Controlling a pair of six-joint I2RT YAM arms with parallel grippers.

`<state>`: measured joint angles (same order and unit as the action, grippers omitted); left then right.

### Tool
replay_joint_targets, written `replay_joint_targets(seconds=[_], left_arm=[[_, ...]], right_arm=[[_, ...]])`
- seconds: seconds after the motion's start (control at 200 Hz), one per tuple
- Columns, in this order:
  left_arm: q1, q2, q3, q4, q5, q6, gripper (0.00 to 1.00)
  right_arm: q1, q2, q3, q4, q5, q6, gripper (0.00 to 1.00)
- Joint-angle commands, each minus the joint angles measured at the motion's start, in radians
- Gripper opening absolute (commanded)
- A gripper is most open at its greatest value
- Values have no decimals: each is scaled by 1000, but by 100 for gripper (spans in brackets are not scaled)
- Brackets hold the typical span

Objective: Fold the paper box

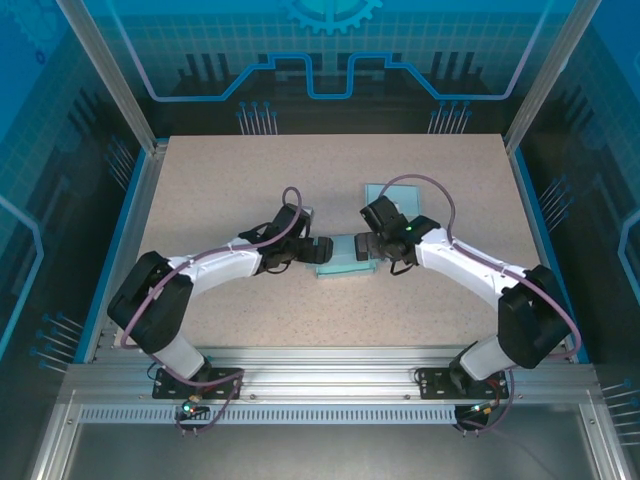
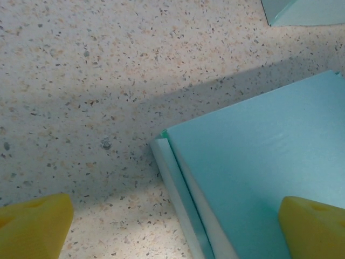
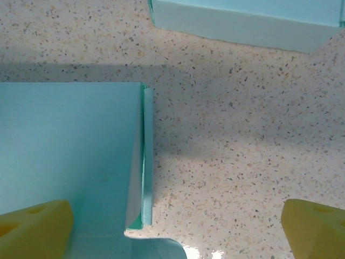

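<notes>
Tabletop (image 1: 250, 180) lies open around the folded-up paper box (image 1: 345, 262), its side edges straddled by the wide-open, empty left end effector (image 1: 320, 248) and right end effector (image 1: 368, 246).

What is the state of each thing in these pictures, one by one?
Paper box: lying on the table, folded up, front flap not yet tucked in.
Second light-blue piece: lying behind it, apart.
Left gripper: open, holding nothing.
Right gripper: open, holding nothing.

I work in a robotics lab cell: a speckled tabletop (image 1: 250, 180) fenced by aluminium framing (image 1: 330, 385) and blue panels (image 1: 200, 50) printed with circuit and gear graphics.
</notes>
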<state>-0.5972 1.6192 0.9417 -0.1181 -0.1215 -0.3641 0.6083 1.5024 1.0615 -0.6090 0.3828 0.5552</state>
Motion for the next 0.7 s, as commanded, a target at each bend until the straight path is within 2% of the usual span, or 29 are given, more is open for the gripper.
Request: replay_joint_targets(seconds=[0.0, 0.32, 0.515, 0.69], left_arm=[[4, 18, 17, 19, 21, -9, 99], [4, 60, -55, 34, -12, -69, 98], [4, 77, -87, 54, -4, -91, 87], [6, 76, -96, 53, 4, -98, 70]], right_arm=[[-16, 30, -29, 17, -37, -12, 100], [-32, 91, -93, 67, -65, 8, 98], [-34, 120, -122, 95, -80, 28, 98], [-33, 114, -133, 116, -116, 29, 98]])
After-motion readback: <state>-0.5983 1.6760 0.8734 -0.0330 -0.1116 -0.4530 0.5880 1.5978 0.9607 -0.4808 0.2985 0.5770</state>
